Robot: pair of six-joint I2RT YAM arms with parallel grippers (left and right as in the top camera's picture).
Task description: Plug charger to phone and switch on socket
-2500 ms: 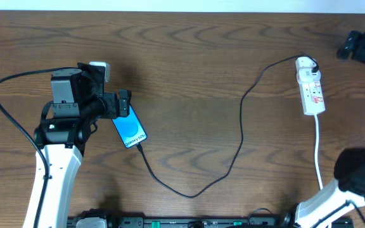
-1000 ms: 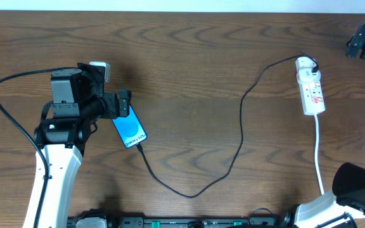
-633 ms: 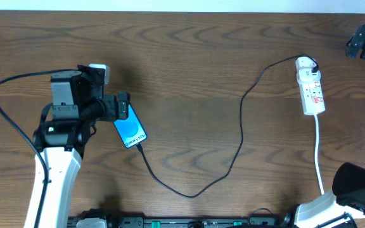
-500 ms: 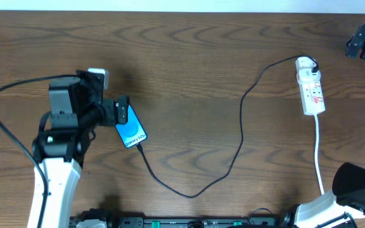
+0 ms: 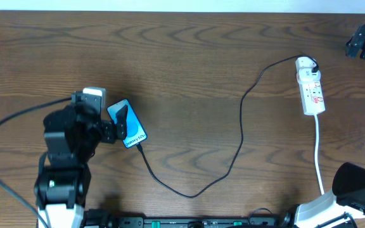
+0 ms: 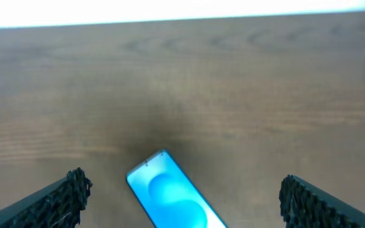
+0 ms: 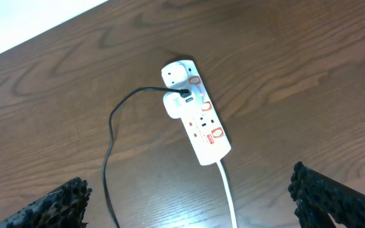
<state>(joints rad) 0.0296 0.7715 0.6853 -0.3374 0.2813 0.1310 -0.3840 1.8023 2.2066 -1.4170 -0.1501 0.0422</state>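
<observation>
Black fingers of the left gripper (image 5: pixel 118 123) stand spread wide at the near left of the brown wooden table (image 5: pixel 189 38), holding nothing. In the left wrist view both fingertips (image 6: pixel 75 187) are clear of the phone (image 6: pixel 170 196), which lies flat between them with its blue screen up.

Overhead, the phone (image 5: pixel 134 132) lies at an angle, one dark finger overlapping its far end. The charger (image 5: pixel 192 195) meets the phone's near end with its small tip; whether it is fully seated cannot be told. From there the thin black cable loops toward the near edge, then climbs across the table's middle to the far right.

The socket (image 5: pixel 312 88) lies flat at the far right, its thick white cord (image 5: pixel 319 152) running back toward the near edge. In the right wrist view the cable ends in a white adapter (image 7: pixel 176 106) plugged into the socket (image 7: pixel 201 130), beside its red marks. Switch position cannot be told.

The right gripper (image 7: pixel 189 180) is spread wide and empty, well apart from the socket; overhead it (image 5: pixel 362 41) sits at the far right corner, partly out of view.
</observation>
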